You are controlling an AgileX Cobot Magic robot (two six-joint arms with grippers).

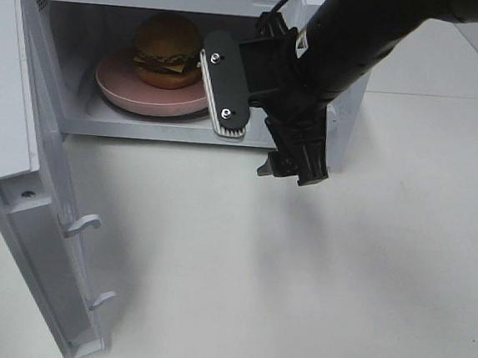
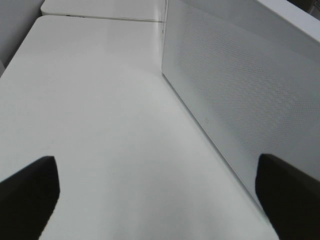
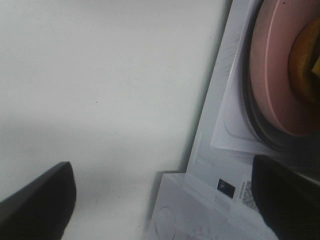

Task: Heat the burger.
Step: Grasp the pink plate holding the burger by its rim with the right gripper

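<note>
- Dark and bulky, my right arm (image 1: 360,39) is filling the upper right of the high view, with my right gripper (image 1: 256,126) hanging just in front of the microwave's open mouth.
- Its fingers (image 1: 226,84) are standing spread wide and are holding nothing; in the right wrist view the two dark tips are sitting far apart with only bare table and the microwave's front edge between them.
- My left gripper (image 2: 160,192) is likewise gaping and empty, its tips framing white tabletop (image 2: 100,125) beside the perforated side wall of the microwave (image 2: 235,95).
- The burger (image 1: 166,49) is sitting upright on the pink plate (image 1: 133,94), and the plate is resting inside the microwave cavity, on the turntable as far as I am able to tell.
- The microwave door (image 1: 27,211) is swinging fully out on the left of the high view, so I am judging the step in hand to be reaching in for the plate.
- To do that well, I am planning to move the right fingers on to the plate, then close them on it.
- Counting: one burger, one plate, one microwave, one door, two latch hooks, two grippers.
</note>
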